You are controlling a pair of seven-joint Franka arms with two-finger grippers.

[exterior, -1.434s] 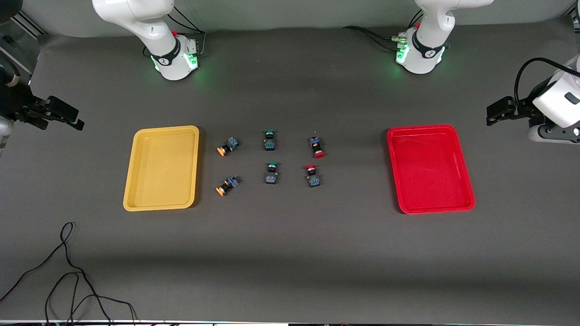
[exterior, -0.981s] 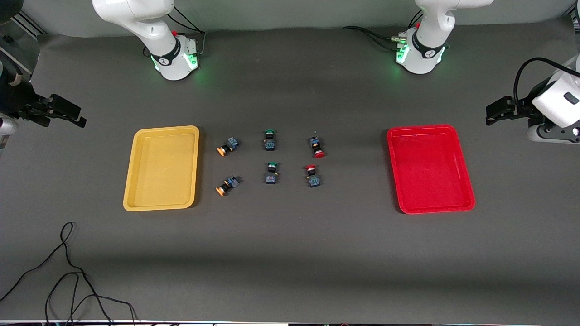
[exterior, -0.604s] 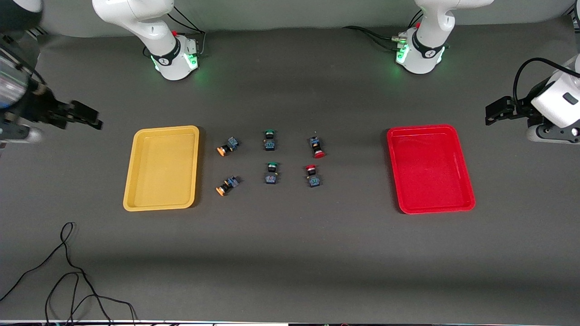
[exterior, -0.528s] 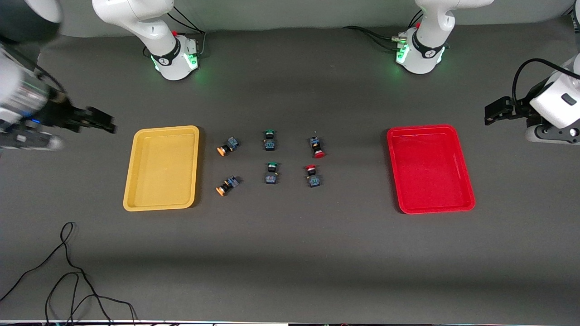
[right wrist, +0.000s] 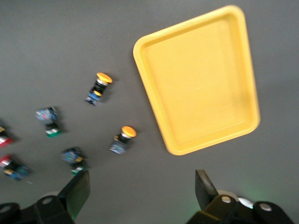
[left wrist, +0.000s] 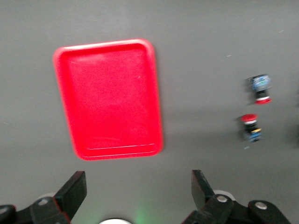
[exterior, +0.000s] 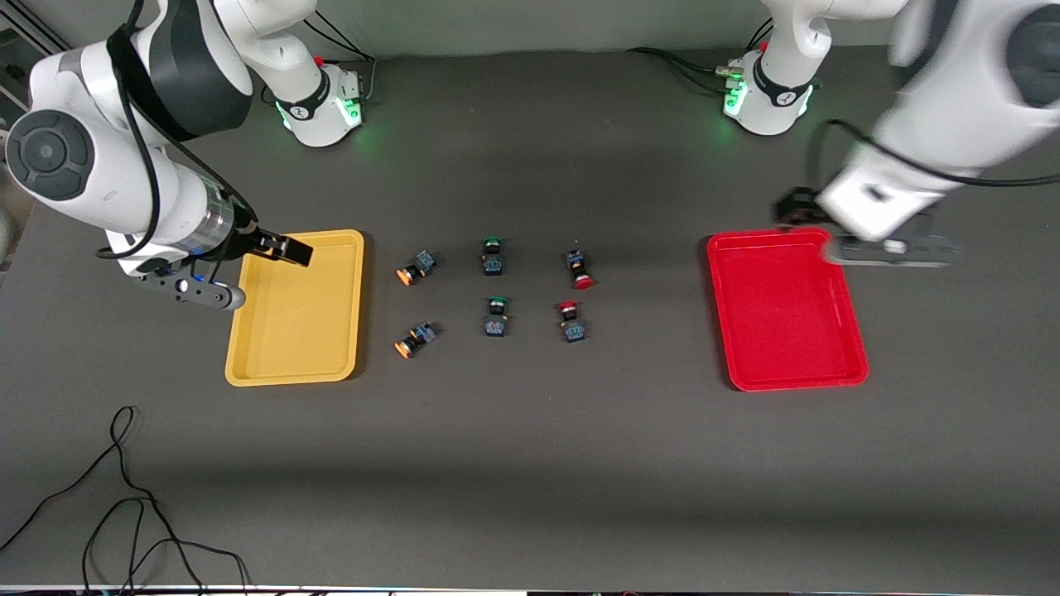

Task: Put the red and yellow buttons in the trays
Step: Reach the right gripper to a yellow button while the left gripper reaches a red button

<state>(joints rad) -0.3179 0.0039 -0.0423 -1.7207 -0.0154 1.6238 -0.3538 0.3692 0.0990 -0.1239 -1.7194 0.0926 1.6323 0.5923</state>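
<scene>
Two yellow-capped buttons [exterior: 414,269] [exterior: 414,339] lie beside the yellow tray [exterior: 298,339]. Two red-capped buttons [exterior: 580,269] [exterior: 571,321] lie toward the red tray [exterior: 787,331]. Both trays hold nothing. My right gripper [exterior: 280,248] is open and empty over the yellow tray's rim at the end farther from the front camera. My left gripper [exterior: 793,211] is open and empty, over the red tray's rim farther from the camera. The right wrist view shows the right gripper [right wrist: 142,186], the yellow tray [right wrist: 198,79] and the yellow buttons [right wrist: 99,86] [right wrist: 122,139]. The left wrist view shows the left gripper [left wrist: 137,189], the red tray [left wrist: 110,98] and the red buttons [left wrist: 259,88] [left wrist: 251,127].
Two green-capped buttons [exterior: 493,255] [exterior: 495,317] lie between the yellow and red pairs. A black cable [exterior: 124,497] loops on the table near the front camera at the right arm's end. The arm bases [exterior: 319,103] [exterior: 766,99] stand along the table's edge farthest from the camera.
Both arms have swung in from the table's ends: the right gripper now over the yellow tray's rim, the left over the red tray's rim. Buttons and trays have not moved.
</scene>
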